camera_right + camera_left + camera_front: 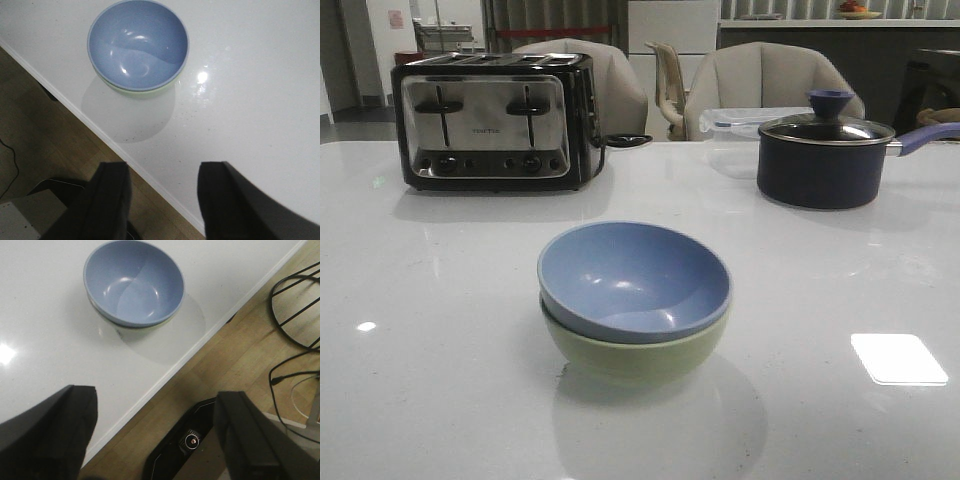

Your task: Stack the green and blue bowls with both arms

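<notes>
Bowls are stacked near the front edge of the white table (420, 380): the blue bowl (633, 280) sits nested in the green bowl (632, 357), slightly tilted. Behind them I see a chrome toaster (492, 120) at the left and a dark saucepan (825, 150) with a glass lid at the right. My left gripper (155, 440) hangs off the table edge with its jaws spread wide, holding nothing. My right gripper (162, 200) is also parted and empty, clear of the bowls.
</notes>
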Available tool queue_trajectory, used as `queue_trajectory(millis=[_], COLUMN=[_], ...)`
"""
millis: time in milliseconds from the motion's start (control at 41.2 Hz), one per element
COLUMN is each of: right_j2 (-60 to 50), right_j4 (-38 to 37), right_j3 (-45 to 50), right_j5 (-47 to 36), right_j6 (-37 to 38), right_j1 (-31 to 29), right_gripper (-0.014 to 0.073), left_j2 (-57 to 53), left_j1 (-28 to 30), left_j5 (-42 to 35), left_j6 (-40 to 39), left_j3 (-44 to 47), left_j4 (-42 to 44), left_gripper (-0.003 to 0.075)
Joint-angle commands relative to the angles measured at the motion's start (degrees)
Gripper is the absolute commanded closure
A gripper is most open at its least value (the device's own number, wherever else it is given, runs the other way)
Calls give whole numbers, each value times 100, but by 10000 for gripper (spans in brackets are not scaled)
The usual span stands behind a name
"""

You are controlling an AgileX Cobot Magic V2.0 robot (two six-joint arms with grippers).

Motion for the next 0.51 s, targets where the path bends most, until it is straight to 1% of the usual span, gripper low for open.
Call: queue_trajectory(millis=[0,121,170,340,413,486], right_j2=[-21,-21,-21,-21,-21,-21], right_j4=[42,29,29,29,29,29], right_j3=[-153,-153,-153,-153,-153,-153], right_j5=[-273,-273,-273,-273,-273,-273], right_j6=[-51,-51,-51,-39,-39,-39], right_j1=[-7,-7,-7,-7,-7,-7], right_gripper=[169,169,169,177,228,316], left_j2=[-453,-749,-789,-812,-800,-800], left_j1=[-51,-51,-51,-51,-51,-51], left_j5=[-221,-176,-174,-261,-305,-361], left_j6=[-482,-1542,-1656,-1656,-1656,-1656], left_j3=[86,270,294,294,294,294], left_j4=[448,1467,1600,1574,1574,1574], left_gripper=[172,172,172,174,209,294])
